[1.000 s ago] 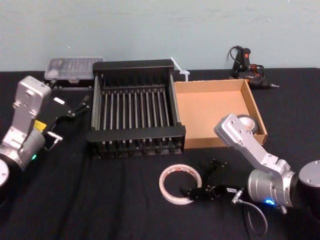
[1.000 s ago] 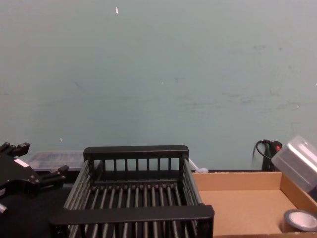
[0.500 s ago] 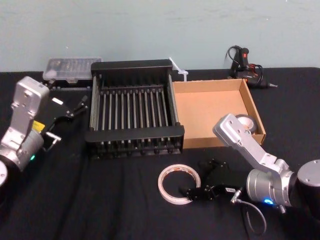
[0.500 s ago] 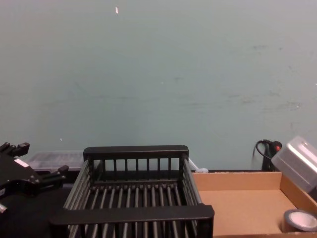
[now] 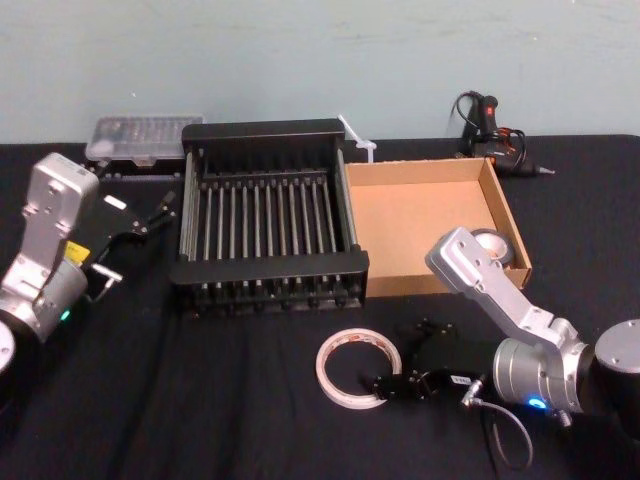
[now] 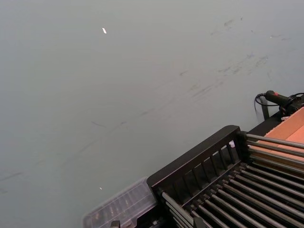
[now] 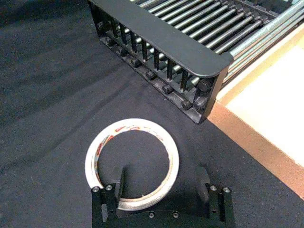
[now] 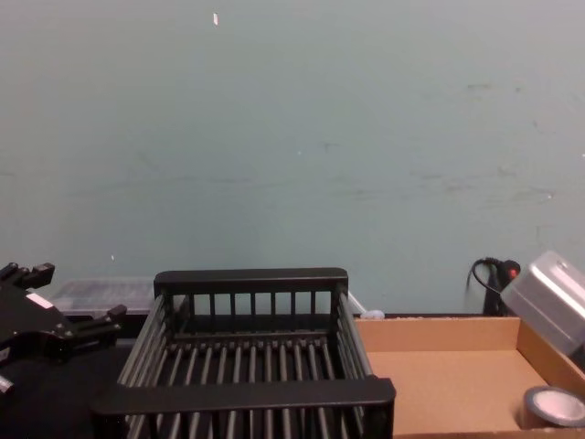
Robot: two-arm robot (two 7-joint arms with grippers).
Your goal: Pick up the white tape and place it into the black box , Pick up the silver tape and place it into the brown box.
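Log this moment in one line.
right claw: open astride white tape | silver tape: in brown box | left claw: parked beside black box

The white tape [image 7: 137, 124] bore small red printed marks along its band. The crate [image 5: 268, 268] was black-framed, its floor a pattern of parallel silver-grey bars. The cardboard tray [image 5: 420, 215] was plain tan. The silver tape [image 5: 495, 242] was grey-silver with a pale core. The tablecloth [image 5: 150, 400] was black and the wall [image 5: 300, 50] a pale blue-green. The right gripper [image 7: 162, 173] was black.
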